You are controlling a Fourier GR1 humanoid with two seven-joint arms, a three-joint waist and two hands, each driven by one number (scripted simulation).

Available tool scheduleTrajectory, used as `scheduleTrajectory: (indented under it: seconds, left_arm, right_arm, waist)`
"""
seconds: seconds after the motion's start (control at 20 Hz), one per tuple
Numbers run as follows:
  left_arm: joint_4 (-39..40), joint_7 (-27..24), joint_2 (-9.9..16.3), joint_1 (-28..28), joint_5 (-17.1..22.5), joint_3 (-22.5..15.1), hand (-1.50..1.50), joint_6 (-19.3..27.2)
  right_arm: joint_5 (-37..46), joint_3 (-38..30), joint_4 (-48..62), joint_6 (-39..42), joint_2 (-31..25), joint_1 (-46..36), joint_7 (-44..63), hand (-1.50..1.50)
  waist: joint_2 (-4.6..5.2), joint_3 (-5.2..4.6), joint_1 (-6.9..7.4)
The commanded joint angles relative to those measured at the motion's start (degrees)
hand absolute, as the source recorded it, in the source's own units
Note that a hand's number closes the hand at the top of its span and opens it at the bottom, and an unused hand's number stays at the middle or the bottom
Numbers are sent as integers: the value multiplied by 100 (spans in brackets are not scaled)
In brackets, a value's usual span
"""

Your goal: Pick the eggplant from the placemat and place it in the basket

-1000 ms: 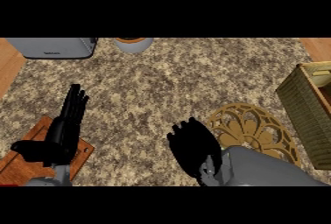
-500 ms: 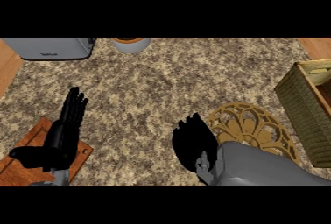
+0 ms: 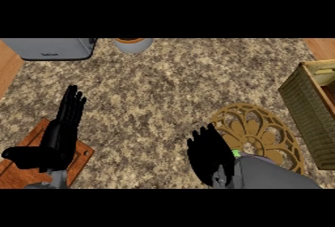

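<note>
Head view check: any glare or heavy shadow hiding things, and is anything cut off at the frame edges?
Head view: even light, no glare; the right hand and forearm cover part of the placemat; only a green sliver shows there. The basket is cut by the right edge; the left hand is dark and featureless.

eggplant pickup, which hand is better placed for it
Right. The right hand hangs over the placemat's near-left edge, with the basket on the same side. The left hand rests over a wooden board, far off. The eggplant is mostly hidden.

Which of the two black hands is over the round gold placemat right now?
The right hand, at the lower right: it overlaps the left edge of the round gold openwork placemat. The left hand rests open above the brown wooden board instead.
</note>
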Motion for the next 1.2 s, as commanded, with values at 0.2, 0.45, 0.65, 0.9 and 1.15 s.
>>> scheduleTrajectory:
  seconds: [0.2, 0.45, 0.65, 0.9, 1.15]
  left_arm:
    - [-66, -186, -46, 239, 12, 74, 0, -182]
    - [-255, -25, -211, 285, -285, -185, 0, -3]
    - [-125, -28, -179, 138, -173, 35, 0, -137]
    - [-179, 96, -178, -6, -226, 159, 0, -223]
    - [-356, 599, -231, -156, -304, 142, 0, -172]
  right_arm:
    - [766, 67, -174, 268, 82, 616, 648, -150]
    - [1191, -148, -444, 461, -203, 821, 270, -150]
    - [2010, 219, -177, 12, -53, 1296, -51, -150]
    - [2366, -286, 17, 343, 39, 1292, -544, -150]
    - [2894, -147, -37, 496, 334, 1807, -342, -150]
  waist:
    - [25, 5, 86]
    - [26, 9, 95]
    - [39, 11, 107]
    - [40, 9, 107]
    - [35, 9, 90]
